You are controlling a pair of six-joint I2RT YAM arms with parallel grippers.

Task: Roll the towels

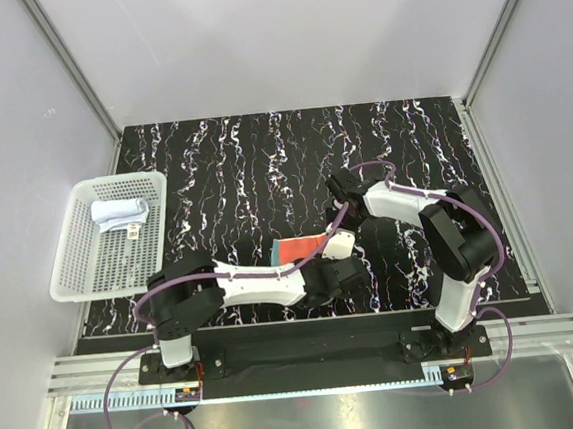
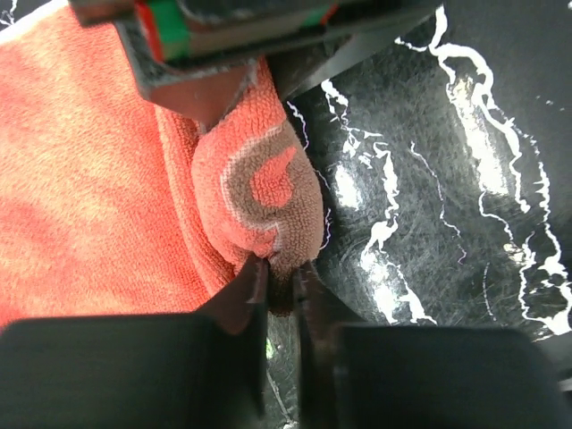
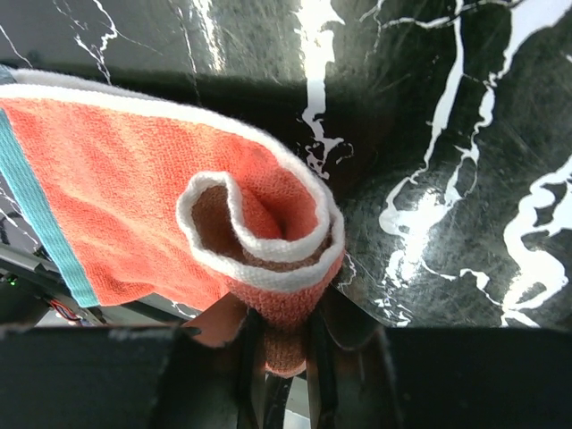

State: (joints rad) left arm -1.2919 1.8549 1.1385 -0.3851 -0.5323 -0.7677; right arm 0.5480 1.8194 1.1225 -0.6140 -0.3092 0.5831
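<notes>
the left arm [image 1: 262, 282] lies low along the near edge of the black, white-veined table [image 1: 262, 166], stretched from its base at the left toward the middle. the right arm [image 1: 396, 202] rises from its base at the right, bends at a high elbow and reaches left and down to the same spot. the 2 wrists meet head-on at the rust-and-orange towel [image 3: 134, 197]. it lies close to the table's near edge, about midway between the 2 bases, with its teal-edged side to the left in the overhead view.

the left gripper [image 2: 279, 281] has its fingers drawn close together, nipping a brown tip of the towel's bunched right end. the right gripper [image 3: 284, 344] grasps that same end from the opposite side, fingers clamped on a white-bordered curl wound into a loose spiral. in the left wrist view the other gripper's body fills the top of the frame, just past the bunched cloth, and the rest of the towel spreads flat to the left.

the pale towel [image 1: 119, 211] lies bundled in the far end of the white perforated basket [image 1: 110, 265], which sits at the table's left edge, well apart from both grippers.

dark tabletop runs on from the towel to the far wall and toward the right-hand wall. grey panels close the table on 3 sides. the left forearm lies between the towel and the near edge.
</notes>
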